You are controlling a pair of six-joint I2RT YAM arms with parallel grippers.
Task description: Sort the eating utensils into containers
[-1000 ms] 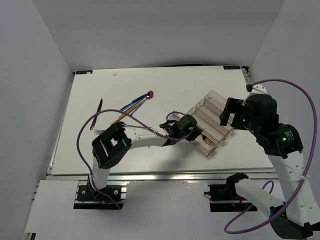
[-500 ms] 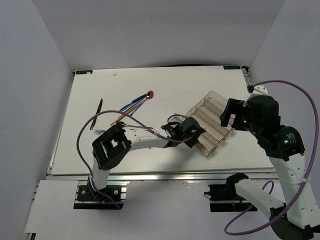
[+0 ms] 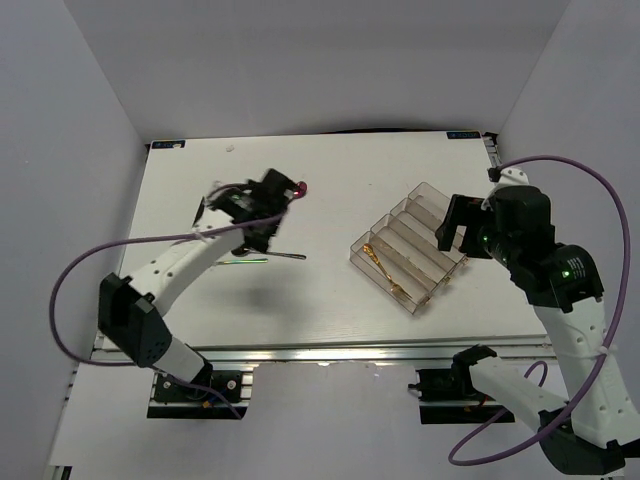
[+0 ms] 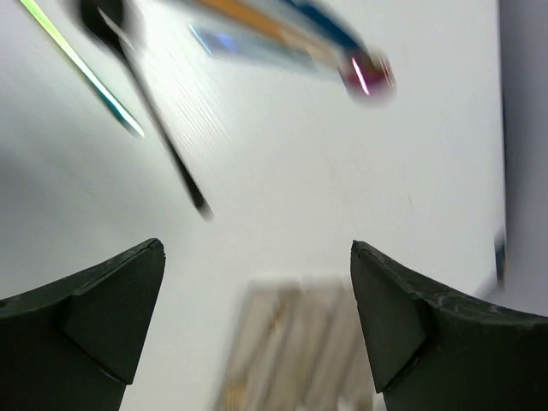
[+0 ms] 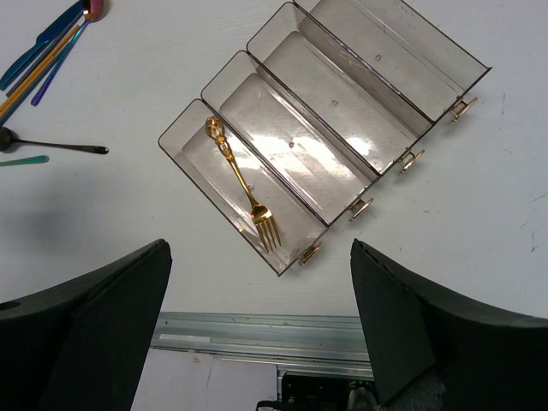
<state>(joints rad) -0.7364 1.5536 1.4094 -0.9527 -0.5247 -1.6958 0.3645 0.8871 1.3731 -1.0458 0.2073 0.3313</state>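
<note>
The clear smoky tray [image 3: 425, 205] sits right of centre, with a gold fork [image 3: 383, 265] lying in its nearest compartment [image 5: 244, 184]. The other utensils lie at the left: a blue, gold and rainbow bundle [image 5: 41, 51] with a pink spoon head [image 3: 301, 187], a dark spoon [image 3: 287, 256], and a green iridescent piece [image 3: 243, 262]. My left gripper [image 3: 272, 203] hovers over the bundle, open and empty. Its blurred wrist view shows the bundle [image 4: 274, 34] ahead of the fingers [image 4: 94, 317]. My right gripper [image 5: 257, 282] hangs open and empty above the tray's right end.
The table's metal front rail [image 5: 257, 330] runs just below the tray. White walls enclose the table on the left, back and right. The left arm's purple cable [image 3: 80, 265] loops out over the table's left edge.
My left gripper opened and let go of the gold fork, which now lies in the tray. The left arm swung away leftward to the utensil pile. The right arm stayed put.
</note>
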